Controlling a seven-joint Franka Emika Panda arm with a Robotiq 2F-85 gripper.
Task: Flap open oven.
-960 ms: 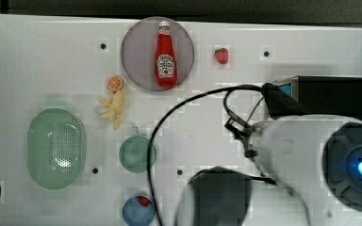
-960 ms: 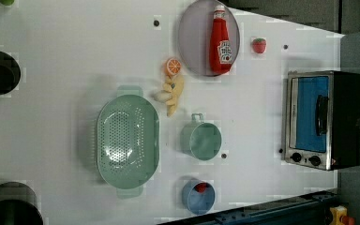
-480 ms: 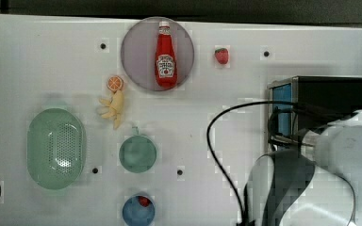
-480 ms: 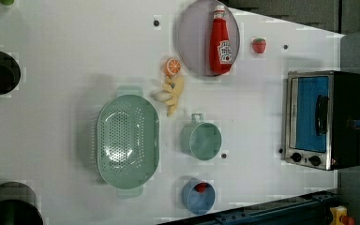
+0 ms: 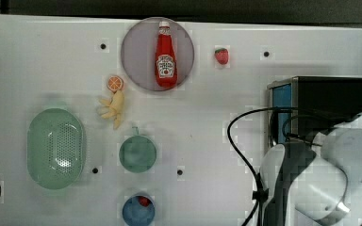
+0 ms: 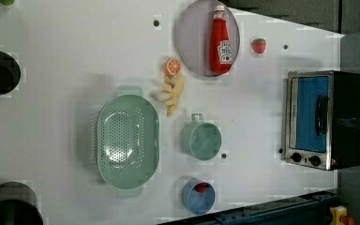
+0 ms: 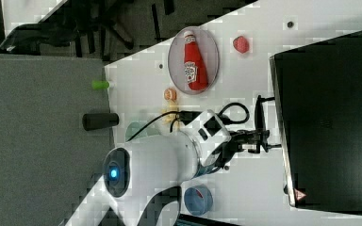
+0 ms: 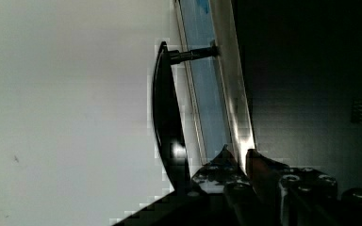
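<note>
The oven [image 6: 323, 119] sits at the left view's right edge of the worktop [image 6: 75, 56], its door shut (nothing opened yet). The claw [image 7: 259, 141] is up by the door handle [image 8: 167, 127], fingers nearly together, not gripping it. Pulling the door down is left.

The oven [image 6: 323, 119] is a boxy toaster oven with a black top and sides, a silver front frame and a blue-tinted glass door [image 6: 311, 114], and it sits at the table's edge on the left view's right. Its door is shut flat against the frame, with a dark bar handle [image 8: 166, 117] standing off the glass on short posts. Two black knobs [image 6: 305, 159] sit side by side on the silver panel next to the door.
</note>
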